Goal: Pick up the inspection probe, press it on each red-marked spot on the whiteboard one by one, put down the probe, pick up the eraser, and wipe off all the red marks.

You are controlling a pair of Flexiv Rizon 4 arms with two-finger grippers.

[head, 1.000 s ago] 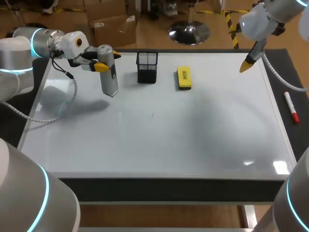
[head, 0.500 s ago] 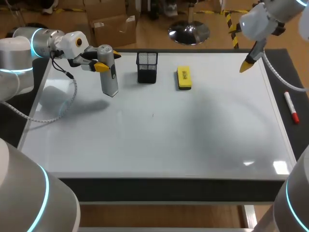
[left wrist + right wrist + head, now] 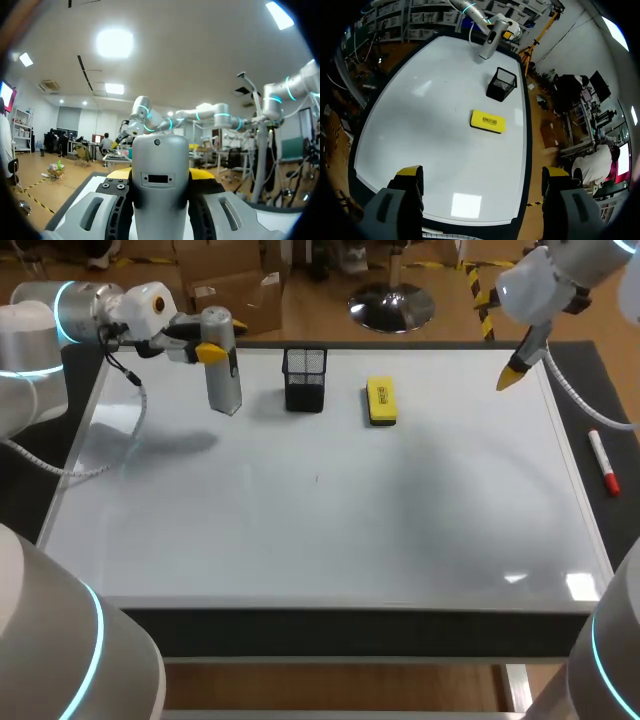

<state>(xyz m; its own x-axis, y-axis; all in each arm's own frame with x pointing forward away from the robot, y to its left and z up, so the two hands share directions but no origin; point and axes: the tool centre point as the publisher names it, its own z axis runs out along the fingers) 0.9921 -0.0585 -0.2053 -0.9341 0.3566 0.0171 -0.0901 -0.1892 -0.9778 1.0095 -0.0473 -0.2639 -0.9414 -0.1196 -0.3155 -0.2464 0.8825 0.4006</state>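
Our left jaws clamp the probe (image 3: 225, 385) above the whiteboard (image 3: 320, 530); our right jaws stand wide apart.

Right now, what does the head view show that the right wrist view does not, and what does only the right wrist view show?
Only the head view shows the red marker, lying on the dark mat beside the whiteboard. Only the right wrist view shows that the right gripper has its two fingers spread wide with nothing between them. Both show the whiteboard, the yellow eraser, the black mesh cup, and the probe held above the board in the left gripper.
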